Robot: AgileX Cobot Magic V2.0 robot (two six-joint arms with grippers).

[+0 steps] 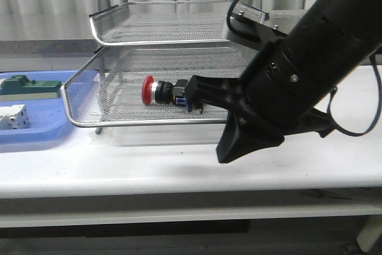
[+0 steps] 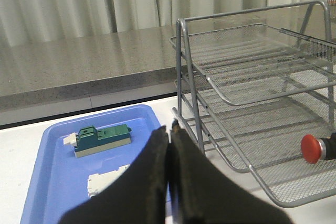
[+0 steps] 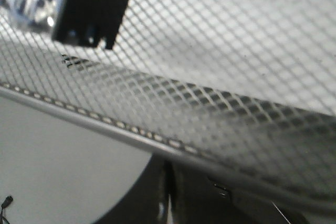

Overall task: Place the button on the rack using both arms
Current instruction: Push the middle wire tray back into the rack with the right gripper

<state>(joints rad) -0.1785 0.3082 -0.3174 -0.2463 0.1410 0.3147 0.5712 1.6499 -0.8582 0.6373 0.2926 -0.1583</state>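
Note:
The button (image 1: pixel 161 92) lies on its side in the pulled-out middle tray of the wire rack (image 1: pixel 149 122), red cap to the left. It also shows in the left wrist view (image 2: pixel 312 148). My right gripper (image 1: pixel 222 158) is shut and empty, its finger wedge low in front of that tray's front rim, apart from the button. In the right wrist view the tray rim (image 3: pixel 105 121) crosses over the shut gripper (image 3: pixel 169 167), and the button's black block (image 3: pixel 92 9) shows on the mesh. My left gripper (image 2: pixel 170 128) is shut and empty, left of the rack (image 2: pixel 210 82).
A blue plastic tray (image 1: pixel 36 135) sits left of the rack with a green block (image 1: pixel 30 86) and a white block (image 1: pixel 13 117). It shows in the left wrist view (image 2: pixel 52 182) with the green block (image 2: pixel 102 139) and the white block (image 2: pixel 102 184).

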